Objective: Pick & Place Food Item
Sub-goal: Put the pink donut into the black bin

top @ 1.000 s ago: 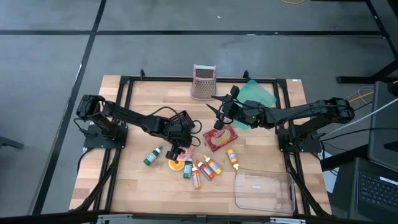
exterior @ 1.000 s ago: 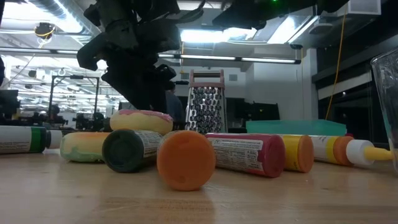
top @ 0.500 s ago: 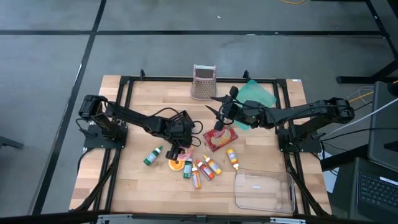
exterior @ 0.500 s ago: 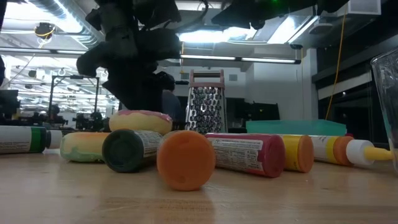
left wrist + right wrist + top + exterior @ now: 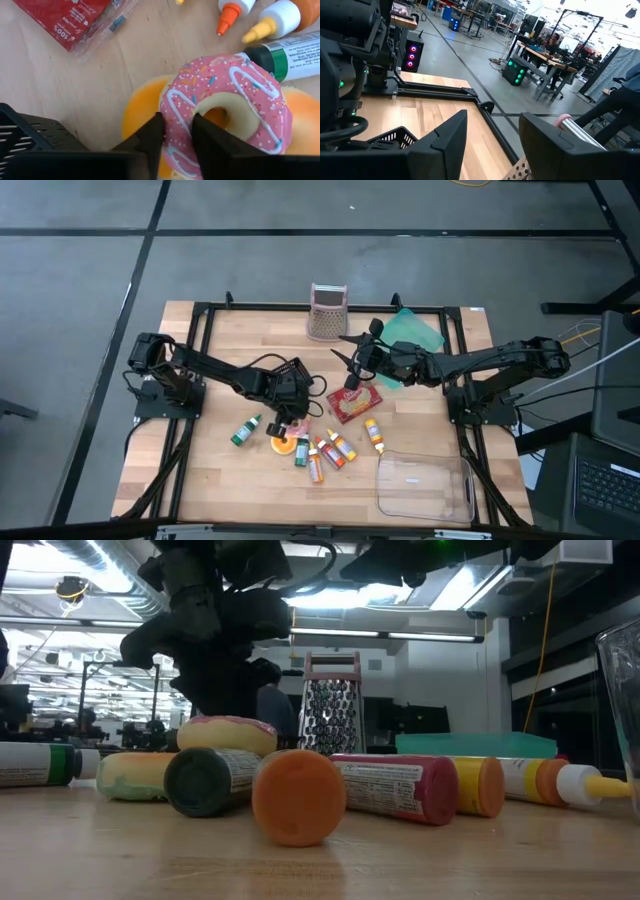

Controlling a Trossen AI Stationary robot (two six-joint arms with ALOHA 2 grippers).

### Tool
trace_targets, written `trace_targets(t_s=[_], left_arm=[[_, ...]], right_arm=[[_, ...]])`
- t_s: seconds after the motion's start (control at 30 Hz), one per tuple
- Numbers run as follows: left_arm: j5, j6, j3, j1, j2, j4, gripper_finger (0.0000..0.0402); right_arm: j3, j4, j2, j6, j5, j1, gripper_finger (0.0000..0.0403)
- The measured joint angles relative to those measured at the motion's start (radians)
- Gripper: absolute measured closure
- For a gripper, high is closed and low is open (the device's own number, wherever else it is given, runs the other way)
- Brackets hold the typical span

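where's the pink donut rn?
High view: pink donut sits left of centre atop an orange item, beside the bottles; the left gripper pinches its rim.

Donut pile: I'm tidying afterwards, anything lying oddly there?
Yes. The pink donut sits tilted on an orange donut, not flat on the table. The left gripper pinches its rim. Bottles lie scattered beside it.

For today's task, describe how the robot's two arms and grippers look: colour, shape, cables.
Both arms are black, slim and jointed, on black bases at the table's edges. Black cables loop beside the left gripper. The right gripper ends in two flat, angular dark fingers.
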Motion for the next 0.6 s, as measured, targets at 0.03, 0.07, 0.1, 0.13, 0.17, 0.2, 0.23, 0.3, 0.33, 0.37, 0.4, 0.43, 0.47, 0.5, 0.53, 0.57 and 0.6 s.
trace_targets(t_s=[0.03, 0.07, 0.1, 0.13, 0.17, 0.2, 0.23, 0.3, 0.33, 0.37, 0.4, 0.43, 0.47, 0.5, 0.53, 0.57, 0.6], left_arm=[[0.000, 0.000, 0.000, 0.000, 0.000, 0.007, 0.0334], [0.000, 0.000, 0.000, 0.000, 0.000, 0.015, 0.0351], [-0.002, 0.000, 0.000, 0.000, 0.000, 0.021, 0.0368], [-0.005, 0.001, 0.000, 0.000, 0.000, 0.027, 0.0381], [-0.006, 0.003, 0.000, 0.000, 0.000, 0.037, 0.0388], [-0.007, 0.005, 0.000, 0.000, 0.000, 0.046, 0.0390], [-0.008, 0.007, 0.000, 0.000, 0.000, 0.052, 0.0389], [-0.008, 0.008, 0.001, 0.000, 0.000, 0.069, 0.0386], [-0.008, 0.008, 0.010, 0.000, -0.001, 0.064, 0.0386], [-0.008, 0.008, 0.020, 0.000, -0.002, 0.064, 0.0386], [-0.010, 0.008, 0.031, 0.000, -0.007, 0.067, 0.0387], [-0.012, 0.012, 0.044, 0.000, -0.014, 0.069, 0.0389], [-0.018, 0.019, 0.057, 0.000, -0.022, 0.069, 0.0391], [-0.030, 0.026, 0.069, 0.000, -0.033, 0.068, 0.0393], [-0.043, 0.036, 0.082, 0.000, -0.044, 0.067, 0.0394], [-0.057, 0.047, 0.095, 0.000, -0.057, 0.068, 0.0394], [-0.075, 0.059, 0.104, 0.002, -0.073, 0.068, 0.0393]], right_arm=[[0.000, 0.000, 0.000, 0.000, 0.000, 0.000, 0.0225], [0.000, 0.000, 0.000, 0.000, 0.002, 0.000, 0.0225], [0.000, 0.000, 0.000, 0.000, 0.004, 0.000, 0.0225], [0.000, 0.000, 0.000, -0.001, 0.008, 0.000, 0.0225], [0.000, 0.000, 0.000, -0.001, 0.010, 0.000, 0.0225], [0.000, 0.000, 0.000, -0.001, 0.010, 0.000, 0.0225], [0.000, 0.000, 0.000, -0.001, 0.010, 0.000, 0.0225], [0.000, 0.000, 0.000, -0.001, 0.010, 0.000, 0.0225], [0.000, 0.000, 0.000, -0.001, 0.010, 0.000, 0.0225], [0.000, 0.000, 0.000, -0.001, 0.010, 0.000, 0.0225], [0.000, 0.000, 0.000, -0.001, 0.010, 0.000, 0.0225], [0.000, 0.000, 0.000, -0.001, 0.010, 0.000, 0.0225], [0.000, 0.000, 0.000, -0.001, 0.010, 0.000, 0.0225], [0.000, 0.000, 0.000, -0.004, 0.010, 0.000, 0.0225], [0.000, 0.000, 0.000, -0.005, 0.010, 0.000, 0.0225], [0.000, 0.000, 0.000, -0.005, 0.010, 0.000, 0.0225], [0.000, 0.000, 0.000, -0.005, 0.010, 0.000, 0.0225]])
